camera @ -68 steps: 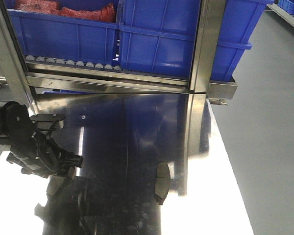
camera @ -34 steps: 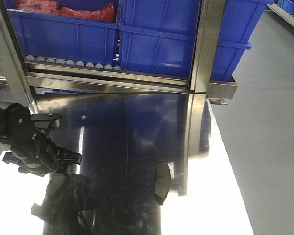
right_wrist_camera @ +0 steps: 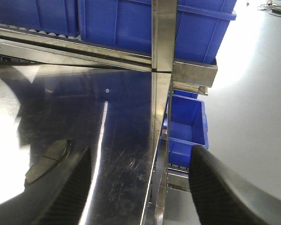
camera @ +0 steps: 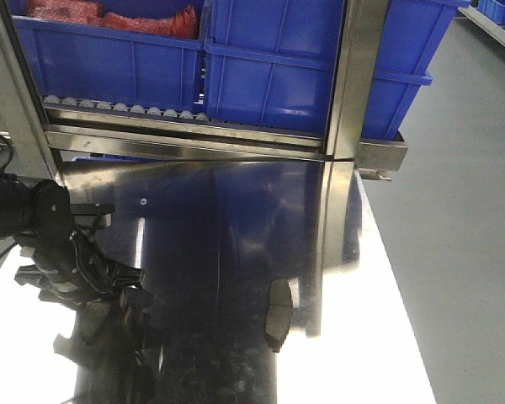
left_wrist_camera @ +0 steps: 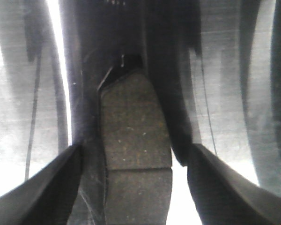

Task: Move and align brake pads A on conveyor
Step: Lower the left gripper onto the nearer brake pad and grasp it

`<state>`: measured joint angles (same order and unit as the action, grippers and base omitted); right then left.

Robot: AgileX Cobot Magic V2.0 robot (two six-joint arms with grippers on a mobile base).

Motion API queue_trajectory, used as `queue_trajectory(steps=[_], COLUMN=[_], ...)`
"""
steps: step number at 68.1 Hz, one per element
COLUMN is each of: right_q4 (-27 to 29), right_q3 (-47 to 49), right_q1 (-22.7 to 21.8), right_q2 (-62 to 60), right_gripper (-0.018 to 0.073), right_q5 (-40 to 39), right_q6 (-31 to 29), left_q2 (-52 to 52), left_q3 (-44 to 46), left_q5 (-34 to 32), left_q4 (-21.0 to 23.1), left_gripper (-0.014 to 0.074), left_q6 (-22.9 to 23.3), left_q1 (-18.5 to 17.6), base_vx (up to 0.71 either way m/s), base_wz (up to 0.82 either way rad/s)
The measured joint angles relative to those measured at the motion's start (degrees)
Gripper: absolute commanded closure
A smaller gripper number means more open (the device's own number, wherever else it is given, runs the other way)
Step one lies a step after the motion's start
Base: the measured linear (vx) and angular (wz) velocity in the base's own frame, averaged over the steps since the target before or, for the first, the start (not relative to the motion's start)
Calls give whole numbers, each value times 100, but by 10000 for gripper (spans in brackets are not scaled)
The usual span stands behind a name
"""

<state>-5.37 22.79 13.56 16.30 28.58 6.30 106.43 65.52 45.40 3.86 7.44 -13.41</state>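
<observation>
- The left tool is hanging spread wide and gripping nothing, with its two dark fingers straddling a brake pad and gaps showing on both sides.
- That brake pad is lying flat on the shiny steel tabletop, grey friction face up, its thin groove running crosswise between the fingers.
- The right tool is likewise hanging released and empty, above the tabletop's right edge.
- A second brake pad is resting on the tabletop well to the right of the left tool, beside a steel post's reflection.
- Beyond the tabletop, blue bins are sitting on a steel roller rack.
</observation>
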Motion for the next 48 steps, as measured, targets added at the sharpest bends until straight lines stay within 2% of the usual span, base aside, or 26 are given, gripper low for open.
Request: queue_trajectory(steps=[7,13,25,36,48], right_q4=[0,0,0,0,0], right_q3=[0,0,0,0,0], right_q1=[0,0,0,0,0], right_q2=[0,0,0,0,0], right_gripper=[127,127,127,127,127], right_q5=[0,0,0,0,0], right_q6=[0,0,0,0,0], left_q2=[24,29,50,5,-620], left_q3=[26,26,123,213,171], left_q5=[38,37,107,248,290], left_q4=[-28,-70,-62,-45,-27], left_gripper=[211,302,600,603,604], left_q6=[-8,-63,-300,-493,-649], left_q1=[0,0,0,0,0], base_vx=[0,0,0,0,0], base_wz=[0,0,0,0,0])
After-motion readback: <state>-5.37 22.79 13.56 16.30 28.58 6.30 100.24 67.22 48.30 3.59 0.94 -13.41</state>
